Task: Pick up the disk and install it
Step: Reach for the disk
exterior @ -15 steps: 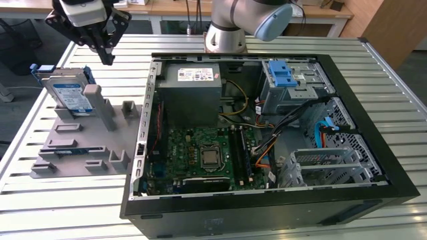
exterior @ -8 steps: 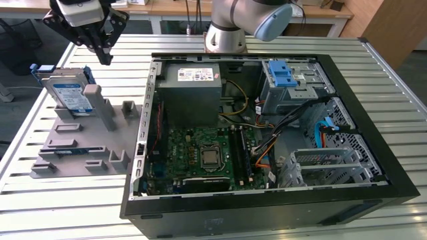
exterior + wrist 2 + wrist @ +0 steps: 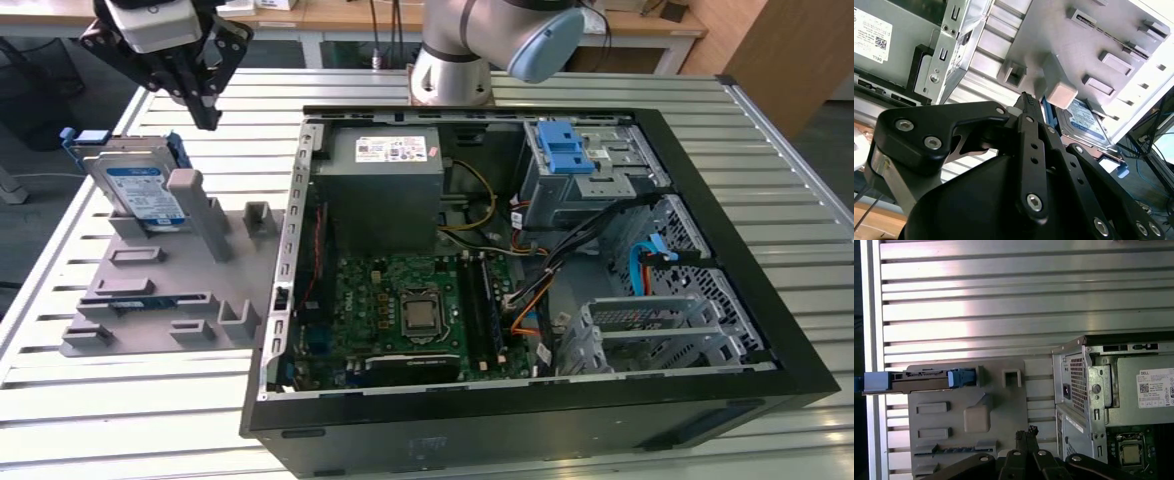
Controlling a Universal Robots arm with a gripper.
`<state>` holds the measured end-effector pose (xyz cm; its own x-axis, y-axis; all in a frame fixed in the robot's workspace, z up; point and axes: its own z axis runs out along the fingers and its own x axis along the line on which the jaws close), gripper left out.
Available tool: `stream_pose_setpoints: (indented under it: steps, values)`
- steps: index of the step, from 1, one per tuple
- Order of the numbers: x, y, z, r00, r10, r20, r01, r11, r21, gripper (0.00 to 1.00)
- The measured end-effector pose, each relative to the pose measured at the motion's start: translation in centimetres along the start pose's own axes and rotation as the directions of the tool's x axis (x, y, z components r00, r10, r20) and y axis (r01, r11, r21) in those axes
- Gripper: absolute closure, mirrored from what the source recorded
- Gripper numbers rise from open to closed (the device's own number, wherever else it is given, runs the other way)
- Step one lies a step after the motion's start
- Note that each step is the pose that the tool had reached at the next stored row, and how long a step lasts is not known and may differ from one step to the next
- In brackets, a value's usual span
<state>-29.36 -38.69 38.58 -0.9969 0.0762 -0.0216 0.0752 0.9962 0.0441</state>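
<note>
Hovering the gripper (image 3: 207, 118) over the table (image 3: 787, 130) at the exterior view's left, fingers drawn together on nothing. The disk (image 3: 140, 190) stands on edge in the grey holder (image 3: 147, 295) just below them, not yet grasped. I judge it's propped upright to keep its top edge reachable. The open computer case (image 3: 747, 330) sits right of the holder.

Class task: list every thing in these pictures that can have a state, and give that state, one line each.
disk: standing on edge in the grey holder, not gripped.
gripper: shut, empty, above the disk, apart from it.
grey holder: flat on the table, carrying the disk.
computer case: on its side, open, side panel off.
power supply box: mounted inside the computer case.
</note>
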Motion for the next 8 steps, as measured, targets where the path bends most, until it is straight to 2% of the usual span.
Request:
stream_pose_setpoints:
  steps: [8]
  values:
    - [0.44,0.01,0.01,1.0,0.0,-0.0001,0.0,1.0,0.0,0.89]
